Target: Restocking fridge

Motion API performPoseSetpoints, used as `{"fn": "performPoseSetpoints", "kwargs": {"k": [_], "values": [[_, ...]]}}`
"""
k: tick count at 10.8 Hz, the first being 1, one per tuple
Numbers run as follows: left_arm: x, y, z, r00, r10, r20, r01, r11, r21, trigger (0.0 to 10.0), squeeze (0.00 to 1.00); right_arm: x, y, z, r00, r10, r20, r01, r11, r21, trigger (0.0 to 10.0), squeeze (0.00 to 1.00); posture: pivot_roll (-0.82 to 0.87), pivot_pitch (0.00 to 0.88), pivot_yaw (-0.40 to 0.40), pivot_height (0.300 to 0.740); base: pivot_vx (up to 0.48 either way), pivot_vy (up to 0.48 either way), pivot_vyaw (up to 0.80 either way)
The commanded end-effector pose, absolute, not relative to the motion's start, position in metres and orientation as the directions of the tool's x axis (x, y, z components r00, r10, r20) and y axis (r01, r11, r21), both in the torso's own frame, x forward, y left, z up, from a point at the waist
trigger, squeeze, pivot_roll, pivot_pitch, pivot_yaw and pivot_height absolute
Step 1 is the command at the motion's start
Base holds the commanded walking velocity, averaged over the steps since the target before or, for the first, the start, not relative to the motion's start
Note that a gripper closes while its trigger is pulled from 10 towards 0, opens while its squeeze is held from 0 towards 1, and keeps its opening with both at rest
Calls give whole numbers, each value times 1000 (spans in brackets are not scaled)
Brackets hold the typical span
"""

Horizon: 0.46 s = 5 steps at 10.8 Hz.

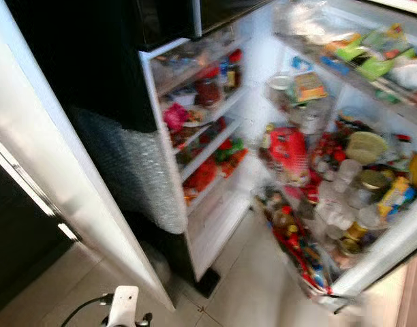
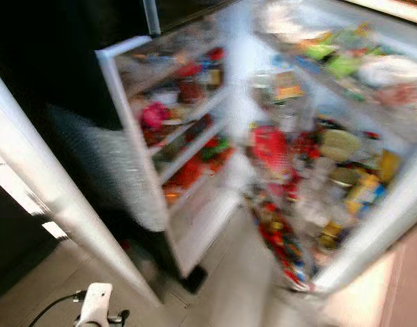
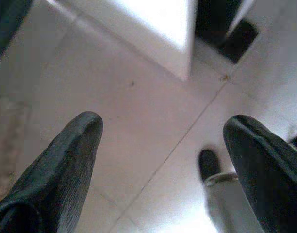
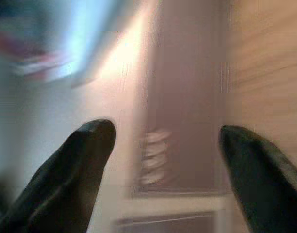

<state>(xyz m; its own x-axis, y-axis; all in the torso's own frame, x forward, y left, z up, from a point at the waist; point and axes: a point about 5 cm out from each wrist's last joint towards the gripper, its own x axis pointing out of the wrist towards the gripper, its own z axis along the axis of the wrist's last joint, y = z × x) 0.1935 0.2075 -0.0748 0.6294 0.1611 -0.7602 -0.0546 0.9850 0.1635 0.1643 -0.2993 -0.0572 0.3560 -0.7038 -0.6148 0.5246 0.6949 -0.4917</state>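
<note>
The fridge stands open ahead of me. Its inner shelves (image 1: 207,117) hold red, pink and green packs and jars. To the right, the open door's racks (image 1: 389,248) are crowded with bottles, jars, a red bag (image 1: 287,151) and green packets. My left gripper (image 3: 163,126) is open with nothing between its fingers, and it hangs over pale floor tiles near a white door corner (image 3: 180,53). My right gripper (image 4: 165,131) is open and empty too, in front of a blurred pinkish-brown surface. The eye views are blurred.
A second white door (image 1: 65,170) swings out on the left, with a sheet like bubble wrap (image 1: 137,170) behind it. Pale tiled floor (image 1: 249,279) lies before the fridge. A white part with a black cable (image 1: 122,304) shows at the bottom edge.
</note>
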Motion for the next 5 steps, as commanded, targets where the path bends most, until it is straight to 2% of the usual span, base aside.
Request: {"fn": "performPoseSetpoints", "kwargs": {"k": [1,3,5], "values": [[190,206,-77,610,158,-777,-30,984,177,10000,0,163,-294,-61,348,-689,-636,533,704,-470,10000,0,-66,0,42,740,0,0,0],[192,206,-76,616,160,-772,-33,984,178,10000,0,152,-309,-58,318,-724,-612,553,666,-501,10000,0,-66,0,41,740,0,0,0],[192,206,-76,617,161,-770,-31,983,181,10000,0,154,-321,-51,331,-749,-575,582,641,-500,10000,0,-68,0,45,740,0,0,0]]}}
